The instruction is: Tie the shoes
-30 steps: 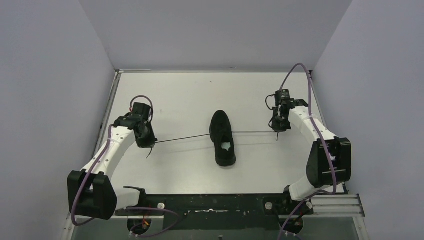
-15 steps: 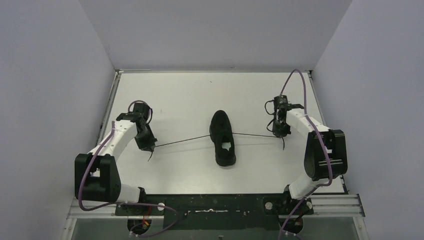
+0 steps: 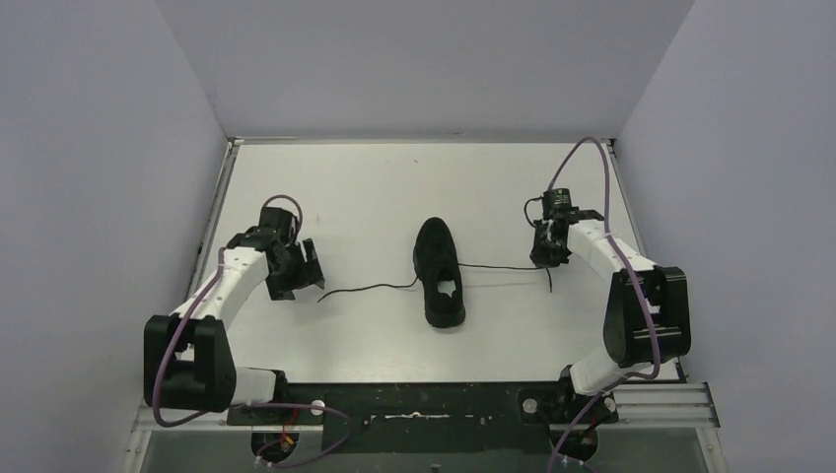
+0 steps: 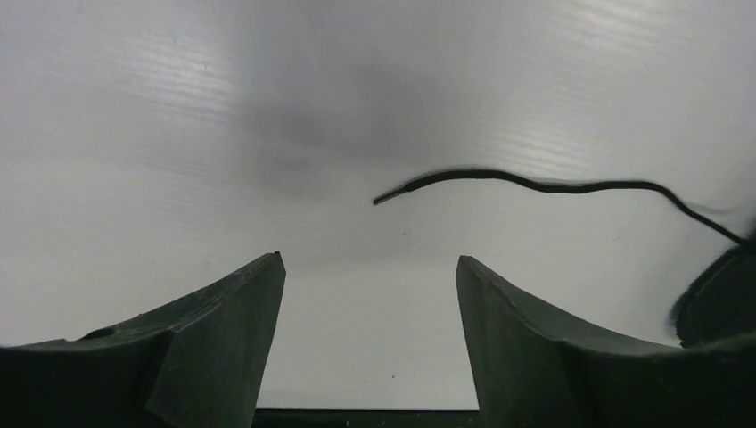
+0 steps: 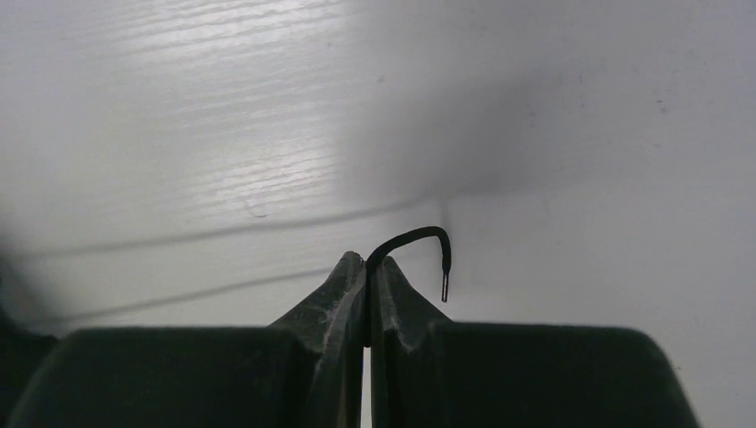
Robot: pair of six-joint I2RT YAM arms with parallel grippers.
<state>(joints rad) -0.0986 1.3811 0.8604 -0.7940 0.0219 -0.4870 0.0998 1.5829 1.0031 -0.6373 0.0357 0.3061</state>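
Note:
The black shoe (image 3: 439, 272) lies mid-table, toe toward the far wall, a white patch showing in its opening. Its left lace (image 3: 365, 289) trails slack on the table toward my left gripper (image 3: 310, 270), which stands open just left of the lace's tip. In the left wrist view the lace (image 4: 535, 184) lies beyond the wide-apart fingers of that gripper (image 4: 370, 263), and nothing is between them. The right lace (image 3: 498, 266) runs from the shoe to my right gripper (image 3: 546, 258). The right gripper (image 5: 367, 260) is shut on it, and the lace's tip (image 5: 419, 235) curls out past the fingertips.
White tabletop (image 3: 375, 187) enclosed by pale walls at the back and both sides. The black base rail (image 3: 414, 399) with both arm mounts runs along the near edge. Purple cables loop over each arm.
The left gripper opened and let go of the left lace, which was stretched taut and now lies slack on the table. The right gripper still holds its lace.

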